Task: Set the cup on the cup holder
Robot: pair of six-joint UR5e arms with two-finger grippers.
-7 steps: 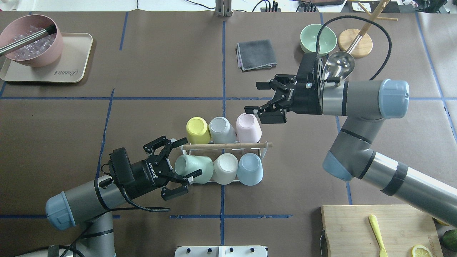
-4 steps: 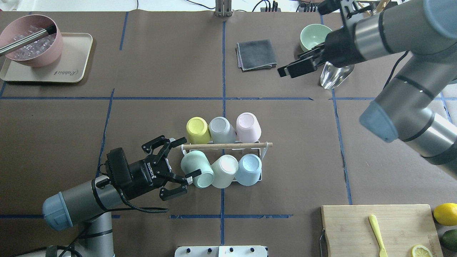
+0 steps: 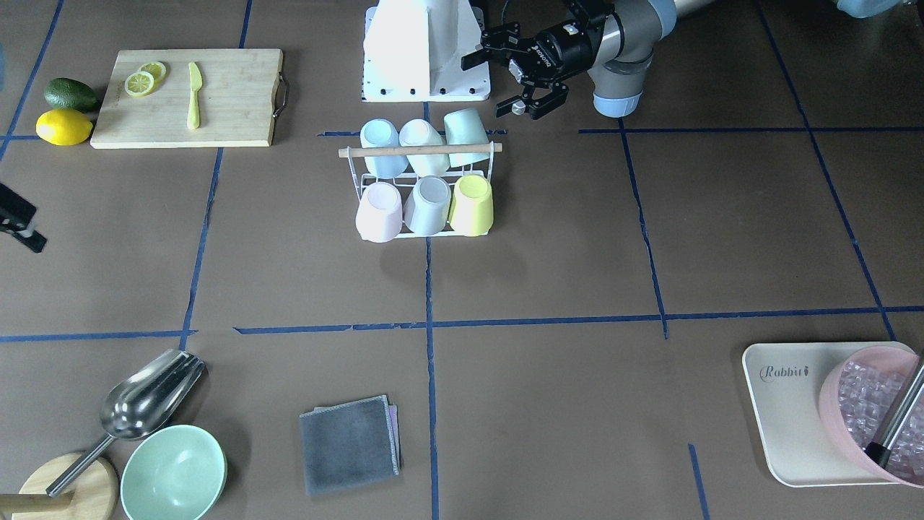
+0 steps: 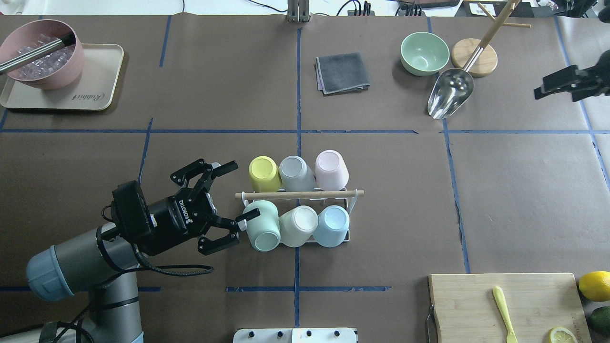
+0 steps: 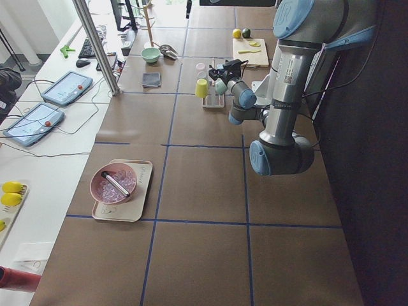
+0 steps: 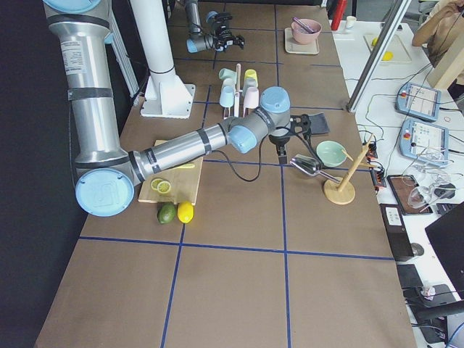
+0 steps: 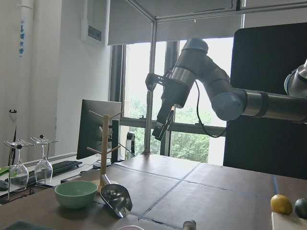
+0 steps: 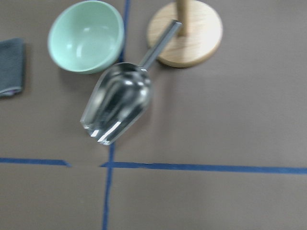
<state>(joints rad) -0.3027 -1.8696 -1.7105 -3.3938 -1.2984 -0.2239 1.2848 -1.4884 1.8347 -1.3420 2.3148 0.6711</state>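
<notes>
The cup holder (image 4: 299, 194), a white wire rack with a wooden rod, stands mid-table with several cups upside down on its prongs: yellow, grey and pink in the far row, mint green (image 4: 262, 227), cream and blue in the near row. My left gripper (image 4: 238, 190) is open and empty just left of the rack, its lower fingertip close beside the mint cup. It also shows in the front-facing view (image 3: 484, 87). My right gripper (image 4: 541, 88) is far off at the table's right edge, above the surface; it looks open and holds nothing.
A metal scoop (image 4: 450, 93), a mint bowl (image 4: 424, 53) and a wooden stand (image 4: 474, 57) are at the back right. A grey cloth (image 4: 342, 72) lies behind the rack. A tray (image 4: 97, 76) with a pink bowl is back left; a cutting board (image 4: 505, 305) is front right.
My right arm has swung from beside the pink cup to the far right edge. My left gripper has risen; the mint cup has tipped from lying sideways to upside down on the rack.
</notes>
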